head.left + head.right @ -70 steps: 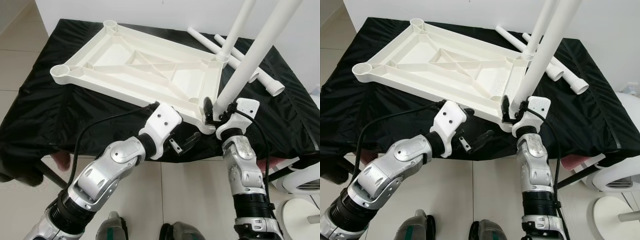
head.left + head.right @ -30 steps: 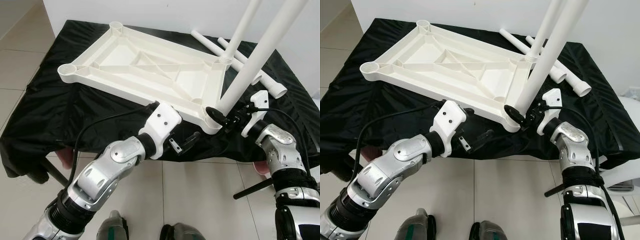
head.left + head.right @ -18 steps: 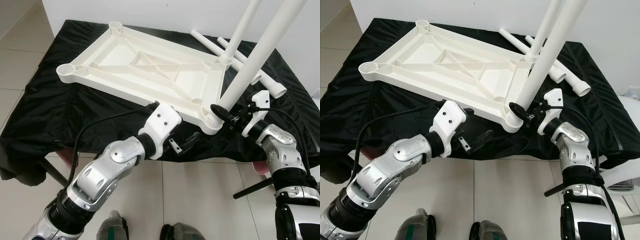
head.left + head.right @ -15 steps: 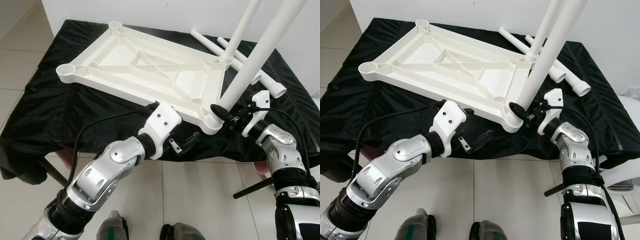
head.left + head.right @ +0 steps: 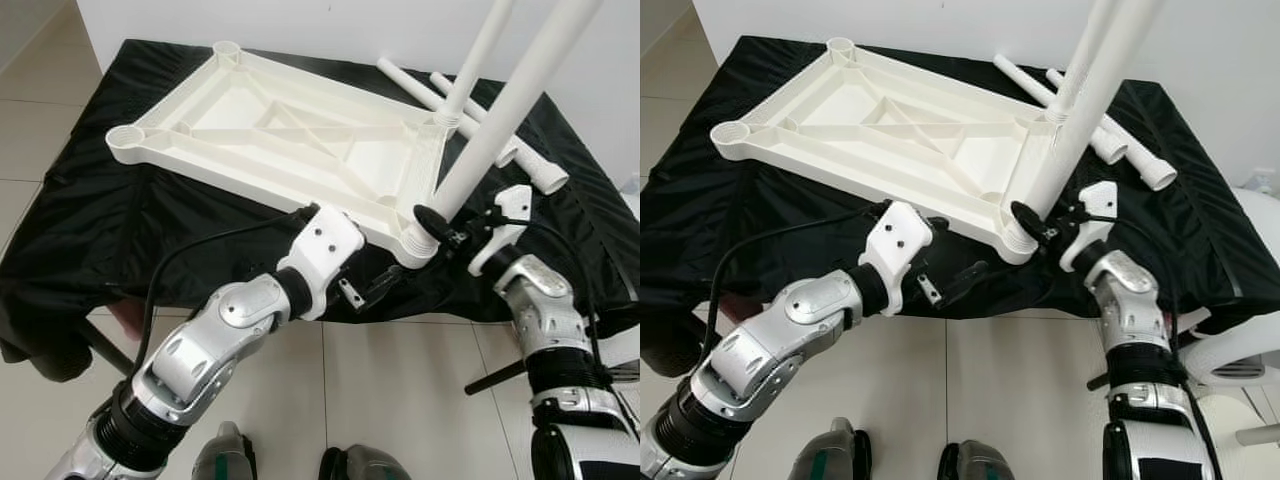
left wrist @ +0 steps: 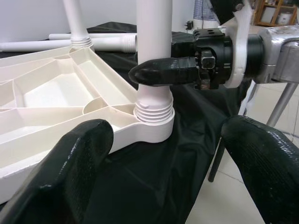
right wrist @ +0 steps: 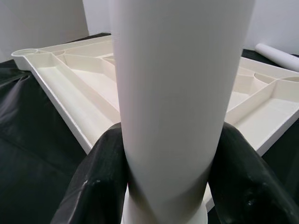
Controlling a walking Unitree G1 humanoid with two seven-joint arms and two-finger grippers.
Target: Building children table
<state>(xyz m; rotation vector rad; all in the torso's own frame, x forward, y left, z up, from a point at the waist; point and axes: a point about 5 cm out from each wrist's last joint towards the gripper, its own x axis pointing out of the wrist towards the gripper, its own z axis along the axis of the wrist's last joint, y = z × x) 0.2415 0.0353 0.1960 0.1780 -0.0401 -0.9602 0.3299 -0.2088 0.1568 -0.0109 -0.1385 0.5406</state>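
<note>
On the cloth, spare legs (image 5: 470, 118) behind tabletop (image 5: 290, 140)

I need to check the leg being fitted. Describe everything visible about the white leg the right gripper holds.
The white leg is a smooth, plastic-looking round tube standing nearly upright, leaning slightly. Its threaded base sits in the near corner socket of the upturned white tabletop. The right gripper clamps it just above the socket, one finger either side. Its top runs out of frame.
</note>
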